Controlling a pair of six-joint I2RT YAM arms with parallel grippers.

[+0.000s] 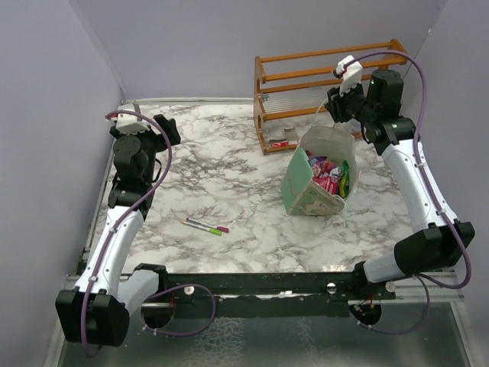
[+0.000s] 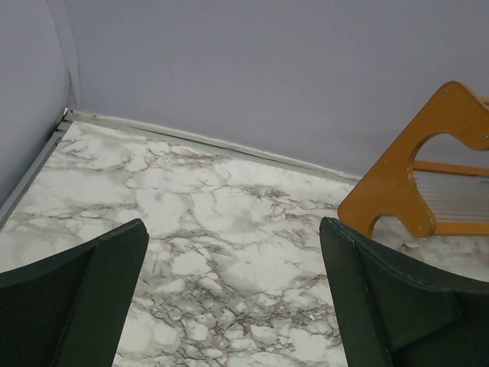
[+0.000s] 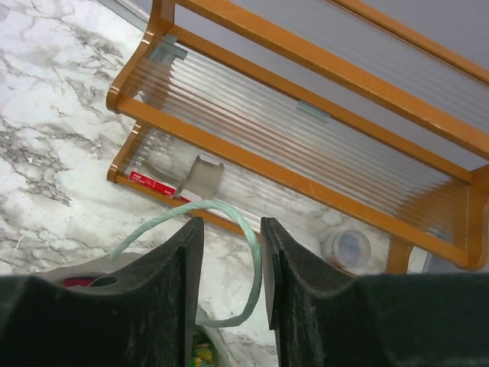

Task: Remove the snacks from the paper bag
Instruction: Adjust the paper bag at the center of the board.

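- On the right half of the marble counter (image 1: 229, 176), just in front of the orange wooden rack (image 1: 328, 57), stands the paper bag (image 1: 302, 191). It leans, with its mouth turned up and to the right.
- Its outside is pale green paper with a cream pattern along the lower near face. The walls are creased and the mouth gapes wide.
- Inside the mouth lie the snacks (image 1: 327, 174), a heap of small glossy packets. Most are pink and red, some are purple, and one yellow-green packet sits at the right edge. All that can be seen of them is within the bag.
- The right hand (image 3: 229, 229) hangs above the bag's far rim, between bag and rack. Its fingers stand close together with a narrow gap left between them, unclenched.
- The thin pale cord handle (image 3: 229, 210) arches through that gap and runs down along one finger's inner face. So far as the wrist view shows, it is not squeezed between the two.
- The left hand (image 2: 233, 229) is released, fingers spread wide, over the marble near the far left corner and well apart from the bag.
- Two marker pens (image 1: 206, 226), one green and one purple, lie together on the counter left of the bag.
- A red-and-white flat item (image 3: 149, 182) rests on the rack's lowest shelf, and a small round container (image 3: 345, 248) sits near the rack's end post.
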